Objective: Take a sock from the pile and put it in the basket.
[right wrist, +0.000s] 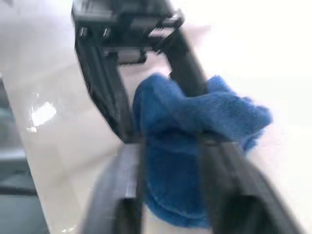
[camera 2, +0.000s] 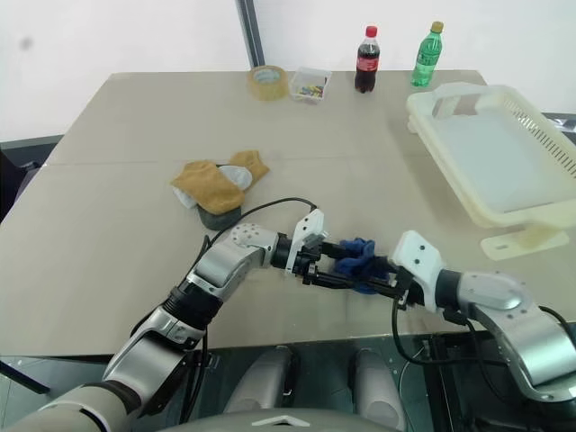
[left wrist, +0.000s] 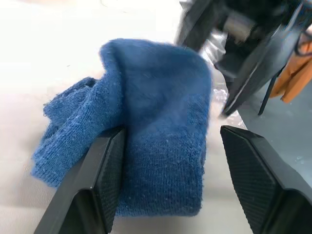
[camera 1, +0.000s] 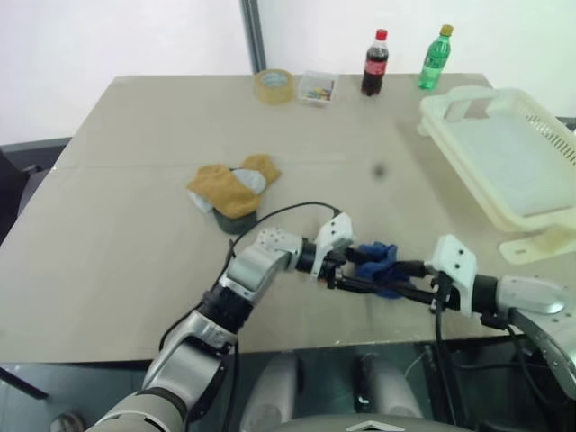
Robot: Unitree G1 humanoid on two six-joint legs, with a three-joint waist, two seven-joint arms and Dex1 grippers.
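so both grippers are meeting over the table's (camera 1: 135,252) near edge, around 6 o'clock; looks like a handover; the right gripper (camera 2: 364,274) is opening at the blue sock (camera 2: 356,255) while the left gripper (camera 2: 326,264) is standing open around it; the basket (camera 2: 504,211) is waiting at 2 o'clock, the pile (camera 2: 216,187) sitting at 10.

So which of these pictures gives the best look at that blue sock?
The left wrist view: the blue sock shows close up, knit visible. The right wrist view shows it smeared; the eye views show it small between both arms.
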